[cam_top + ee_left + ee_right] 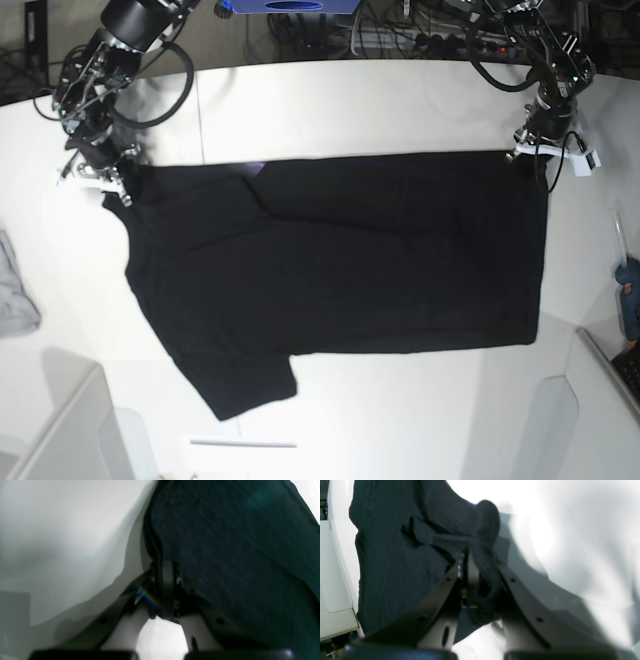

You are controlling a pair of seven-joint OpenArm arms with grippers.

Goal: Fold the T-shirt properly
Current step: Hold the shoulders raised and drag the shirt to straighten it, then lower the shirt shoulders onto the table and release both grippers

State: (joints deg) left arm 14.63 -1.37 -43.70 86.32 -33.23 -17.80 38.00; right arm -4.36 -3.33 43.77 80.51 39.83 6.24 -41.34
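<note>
The black T-shirt lies spread across the white table, one sleeve pointing to the front left. A sliver of purple print peeks out at its far edge. My left gripper is shut on the shirt's far right corner; in the left wrist view the gripper pinches the cloth's edge. My right gripper is shut on the far left shoulder; in the right wrist view the gripper clamps bunched black cloth.
A small grey cloth lies at the table's left edge. A blue tool lies at the right edge. White bins stand at the front left and front right. A thin white stick lies near the front edge.
</note>
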